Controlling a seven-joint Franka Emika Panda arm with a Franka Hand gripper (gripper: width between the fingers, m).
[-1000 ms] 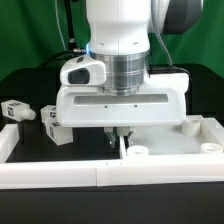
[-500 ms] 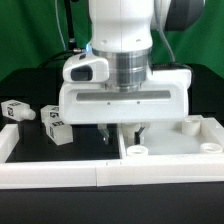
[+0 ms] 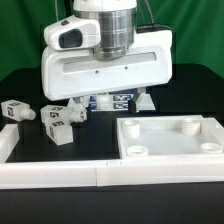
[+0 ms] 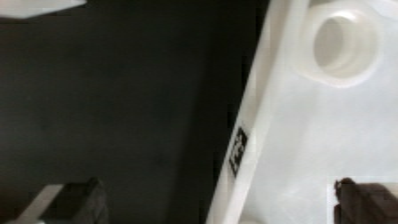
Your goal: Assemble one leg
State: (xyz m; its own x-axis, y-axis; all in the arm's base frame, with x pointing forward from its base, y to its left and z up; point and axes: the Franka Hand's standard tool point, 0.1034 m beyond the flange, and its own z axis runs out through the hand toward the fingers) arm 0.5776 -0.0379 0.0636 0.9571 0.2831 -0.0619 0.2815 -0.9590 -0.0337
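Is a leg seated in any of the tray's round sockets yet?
No: the tray's round sockets all show empty, and the legs lie outside it toward the exterior view's left.

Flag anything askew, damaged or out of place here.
Nothing stands out. One leg and another leg lie loose at differing angles at the exterior view's left; the white tray-like piece lies flat and looks undamaged.

Exterior view frontal, close, wrist view down onto shared tray [image 3: 165, 142]
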